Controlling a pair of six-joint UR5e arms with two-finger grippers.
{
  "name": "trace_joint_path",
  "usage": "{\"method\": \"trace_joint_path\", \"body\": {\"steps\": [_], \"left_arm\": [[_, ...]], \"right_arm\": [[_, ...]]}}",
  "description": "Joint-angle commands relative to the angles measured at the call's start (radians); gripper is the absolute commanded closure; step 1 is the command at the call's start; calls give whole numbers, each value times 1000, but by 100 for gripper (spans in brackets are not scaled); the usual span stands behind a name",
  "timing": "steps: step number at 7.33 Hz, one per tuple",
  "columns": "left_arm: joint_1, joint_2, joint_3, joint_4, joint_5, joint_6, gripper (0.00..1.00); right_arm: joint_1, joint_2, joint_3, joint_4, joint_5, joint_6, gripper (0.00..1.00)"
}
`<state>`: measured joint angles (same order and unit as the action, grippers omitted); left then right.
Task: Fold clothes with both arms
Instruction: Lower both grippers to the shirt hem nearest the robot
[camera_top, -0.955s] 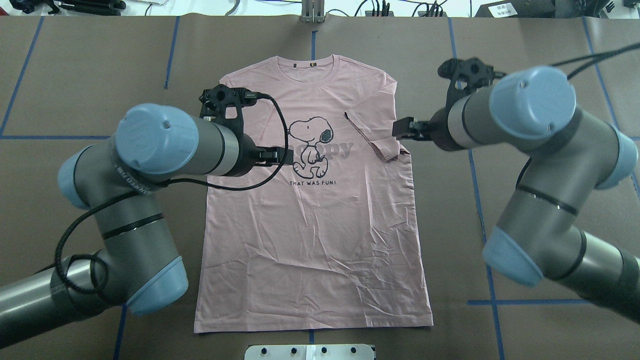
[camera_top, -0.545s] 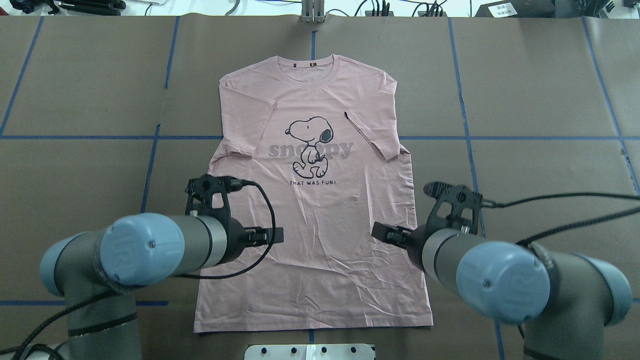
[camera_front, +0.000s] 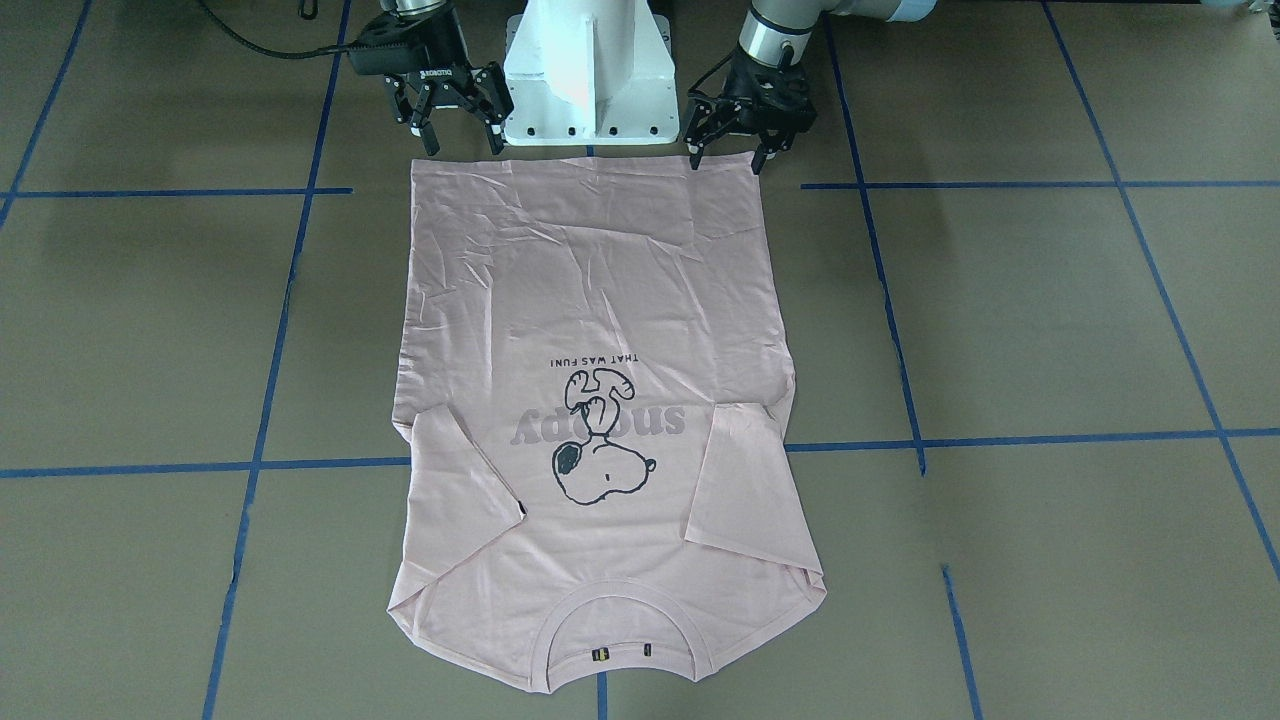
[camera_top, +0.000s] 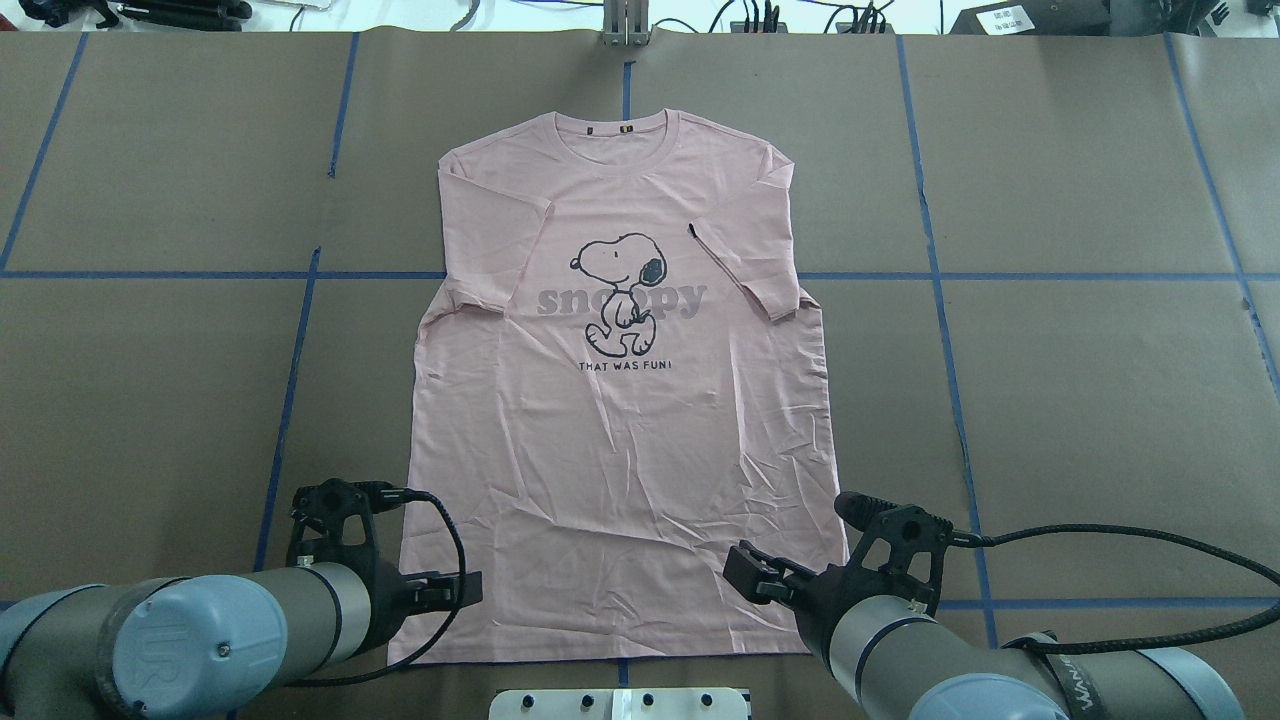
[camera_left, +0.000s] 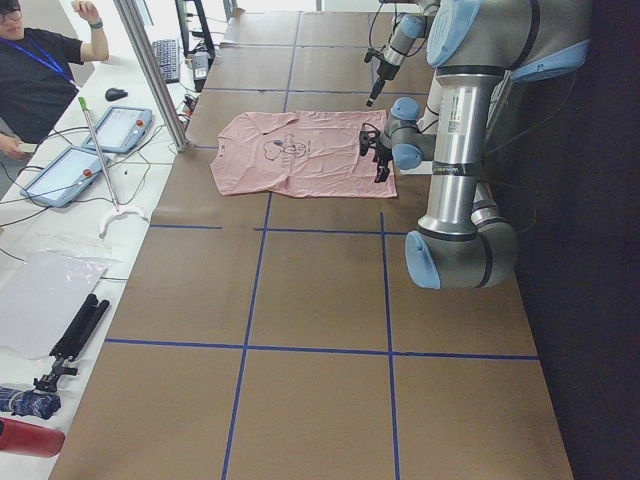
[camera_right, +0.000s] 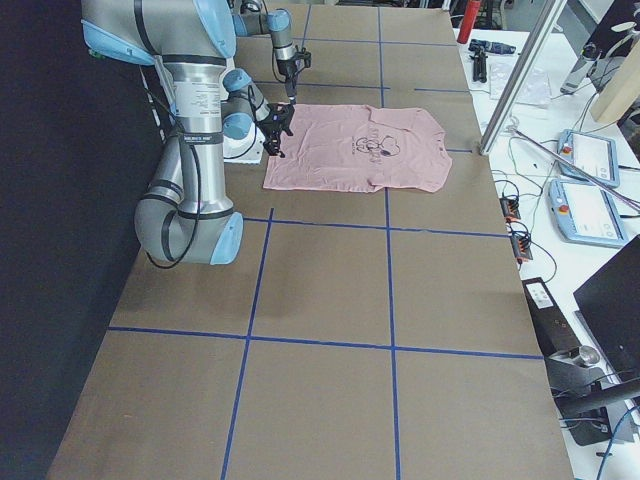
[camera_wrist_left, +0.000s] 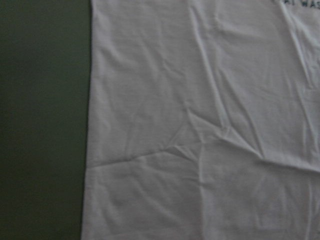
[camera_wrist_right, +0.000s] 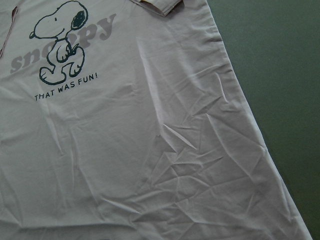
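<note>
— Where does the T-shirt lie?
— Flat on the table, print up. The collar is far from the robot and the hem is nearest it. Both sleeves are folded in over the front.
— And the grippers?
— The left gripper hangs at the hem's left corner, the right gripper at the hem near its right corner. Both have fingers spread, pinching nothing.
— Touching the cloth?
— No; the tips hang in the air near the hem's edge.
</note>
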<state>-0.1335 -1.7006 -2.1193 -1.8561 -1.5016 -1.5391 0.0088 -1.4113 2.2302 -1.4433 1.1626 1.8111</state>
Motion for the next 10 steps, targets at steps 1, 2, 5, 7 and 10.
{"method": "trace_joint_path", "body": {"steps": [1, 2, 5, 7, 10], "left_arm": [[12, 38, 7, 1, 3, -12, 18], [17, 39, 16, 2, 3, -33, 24], [83, 38, 22, 0, 1, -93, 30], [107, 38, 35, 0, 6, -125, 37], [109, 27, 42, 0, 12, -136, 43]], "right_arm": [[-6, -5, 0, 11, -8, -1, 3], [-6, -3, 2, 11, -6, -1, 3], [-6, 0, 2, 11, -8, -3, 3], [-6, -2, 2, 11, -8, -3, 3], [-6, -3, 2, 11, -8, -3, 2]]}}
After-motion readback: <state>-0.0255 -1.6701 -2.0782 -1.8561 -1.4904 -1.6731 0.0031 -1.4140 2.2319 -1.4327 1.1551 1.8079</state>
